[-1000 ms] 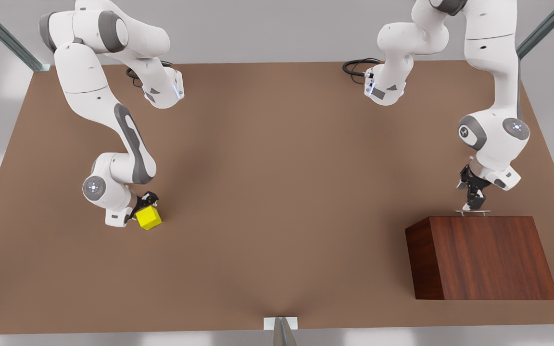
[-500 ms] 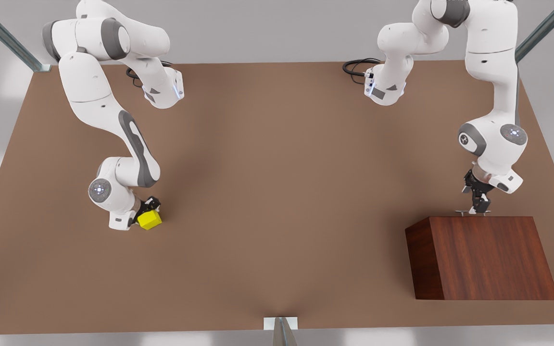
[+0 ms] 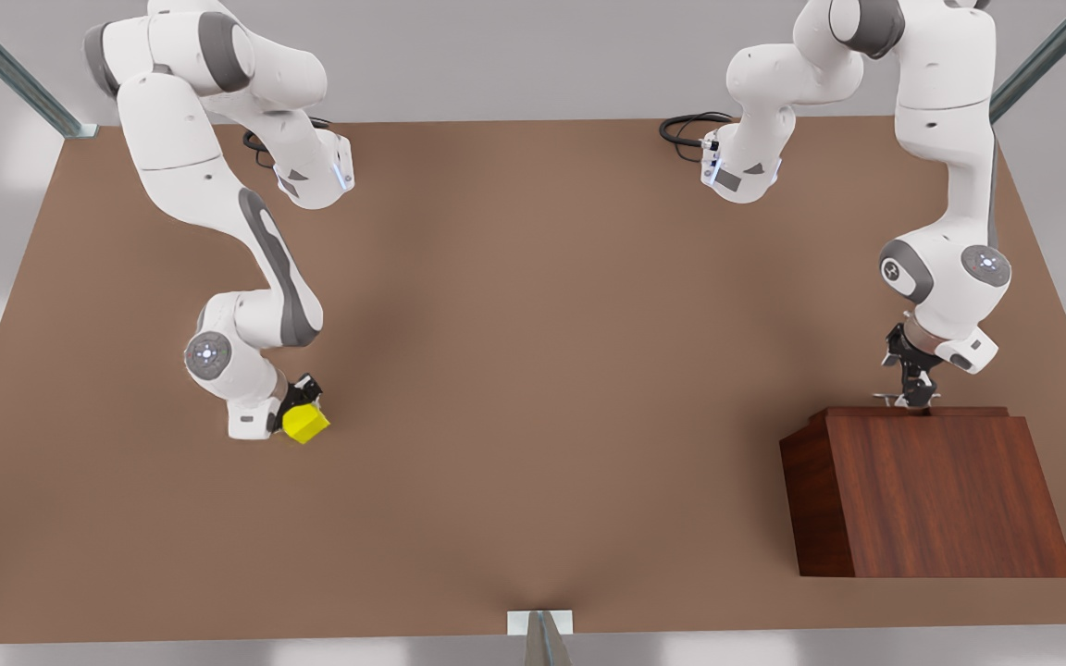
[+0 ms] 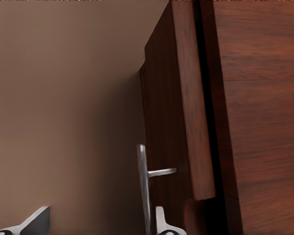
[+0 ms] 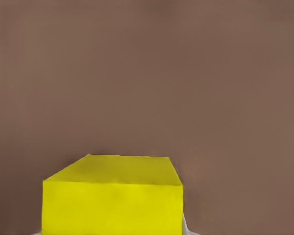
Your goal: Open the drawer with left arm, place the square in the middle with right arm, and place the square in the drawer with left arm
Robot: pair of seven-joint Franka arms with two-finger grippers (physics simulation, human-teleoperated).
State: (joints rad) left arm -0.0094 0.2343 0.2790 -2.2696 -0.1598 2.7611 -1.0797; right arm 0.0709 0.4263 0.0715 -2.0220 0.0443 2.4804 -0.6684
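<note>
Left gripper (image 3: 908,400) hooks the drawer's handle (image 4: 144,188) with one finger, drawer (image 3: 912,413) barely open: pull straight. Right gripper (image 3: 303,410) grips the square (image 3: 305,424) at the counter's (image 3: 533,370) front-view left; carry it level.

Even, soft light; faint shadows

You see a grey metal strut (image 3: 10,69) at the far corner on the front view's left, another strut (image 3: 1042,55) at the far right corner, and a small bracket (image 3: 540,625) at the near edge centre.
</note>
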